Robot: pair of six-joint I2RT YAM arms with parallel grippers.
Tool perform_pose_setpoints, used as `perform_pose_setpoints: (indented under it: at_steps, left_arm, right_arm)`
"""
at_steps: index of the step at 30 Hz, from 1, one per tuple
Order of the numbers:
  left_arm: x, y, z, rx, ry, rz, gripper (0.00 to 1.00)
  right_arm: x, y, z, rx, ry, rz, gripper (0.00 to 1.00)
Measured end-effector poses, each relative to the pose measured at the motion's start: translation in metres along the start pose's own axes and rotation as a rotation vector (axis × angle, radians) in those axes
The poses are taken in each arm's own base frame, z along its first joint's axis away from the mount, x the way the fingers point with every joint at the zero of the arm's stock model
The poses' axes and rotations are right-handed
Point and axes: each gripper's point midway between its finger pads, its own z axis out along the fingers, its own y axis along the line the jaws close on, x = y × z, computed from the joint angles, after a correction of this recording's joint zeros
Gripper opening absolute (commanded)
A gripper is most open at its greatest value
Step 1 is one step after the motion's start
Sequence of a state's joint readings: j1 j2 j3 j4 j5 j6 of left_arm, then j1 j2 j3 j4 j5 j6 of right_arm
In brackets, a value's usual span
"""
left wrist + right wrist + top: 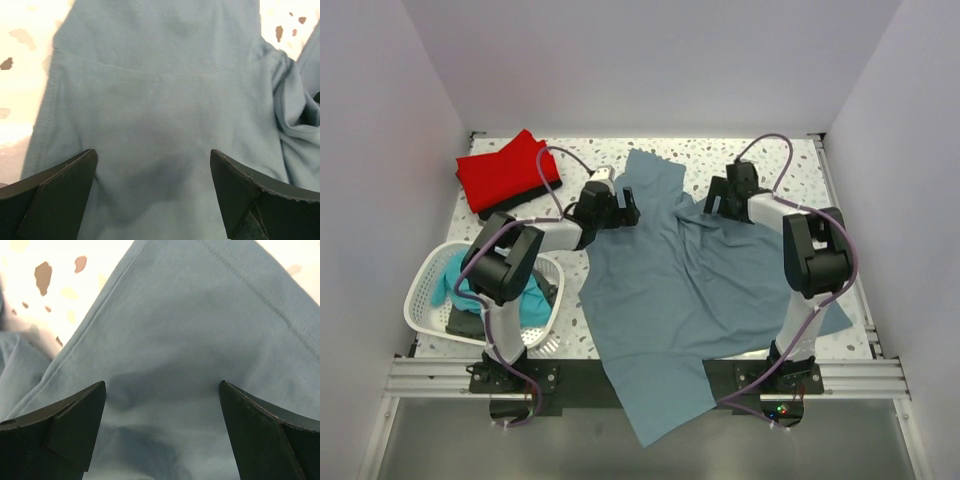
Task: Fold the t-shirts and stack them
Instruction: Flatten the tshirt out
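Observation:
A large slate grey-blue t-shirt lies spread and wrinkled over the middle of the table, its lower end hanging off the near edge. My left gripper hovers open over its far left part; in the left wrist view the cloth fills the gap of the left gripper, with nothing pinched. My right gripper stands open over the shirt's far right part; the right wrist view shows a hemmed edge under the right gripper. A folded red t-shirt rests on a black one at the back left.
A white lattice basket stands at the near left, holding a teal t-shirt and something dark. Bare speckled tabletop shows at the back right. White walls close in the table on three sides.

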State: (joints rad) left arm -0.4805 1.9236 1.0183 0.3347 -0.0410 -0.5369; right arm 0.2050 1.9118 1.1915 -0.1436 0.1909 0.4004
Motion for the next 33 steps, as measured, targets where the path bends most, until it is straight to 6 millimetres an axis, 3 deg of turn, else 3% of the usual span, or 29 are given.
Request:
perform_pose_setpoints:
  at_steps: [10,23,33]
  left_arm:
    - [-0.014,0.011,0.013,0.031,-0.008,-0.036,1.0]
    - [-0.038,0.028,0.033,0.013,-0.026,-0.063,1.0]
    - [-0.044,0.036,0.034,-0.013,-0.036,-0.071,1.0]
  right_arm:
    - [-0.031,-0.016,0.023,-0.012,0.005,0.129,0.99]
    - [-0.064,-0.063,0.035,-0.08,-0.017,0.392,0.99]
    - [-0.065,-0.079,0.028,-0.08,-0.045,0.478,0.99]
